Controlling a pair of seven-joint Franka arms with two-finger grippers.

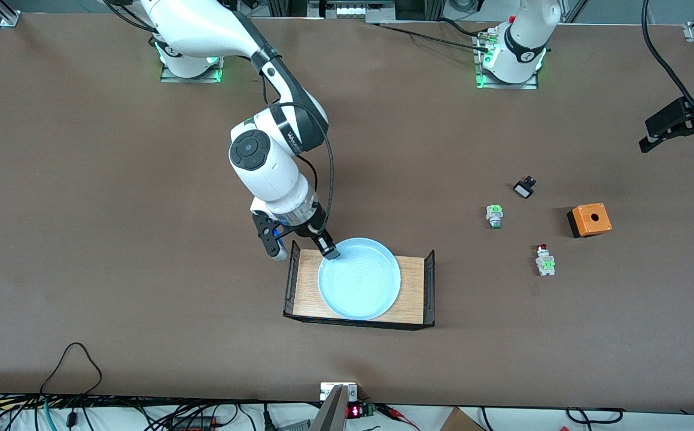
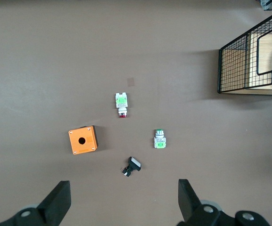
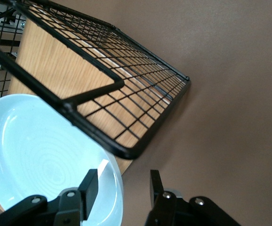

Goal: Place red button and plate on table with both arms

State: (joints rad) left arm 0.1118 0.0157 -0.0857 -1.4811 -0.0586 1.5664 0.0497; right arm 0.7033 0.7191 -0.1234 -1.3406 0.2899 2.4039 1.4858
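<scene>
The pale blue plate (image 1: 362,287) (image 3: 32,150) lies flat in the small wooden tray (image 1: 414,281). My right gripper (image 1: 325,246) (image 3: 124,181) is down at the plate's rim on the side toward the robots' bases. Its jaws stand astride that rim, one finger (image 3: 91,186) over the plate's inside and the other outside, with bare table showing between rim and outer finger. The red button (image 1: 544,258) (image 2: 121,104) lies on the brown table (image 1: 143,239) toward the left arm's end. My left gripper (image 1: 679,143) (image 2: 124,202) hangs wide open and holds nothing, above the table near that end.
The tray (image 3: 55,70) has black wire-mesh ends. Near the red button lie an orange box with a hole (image 1: 589,219) (image 2: 83,140), a green-and-white switch (image 1: 494,215) (image 2: 159,139) and a small black-and-white button (image 1: 524,188) (image 2: 132,165). Cables run along the table's front edge.
</scene>
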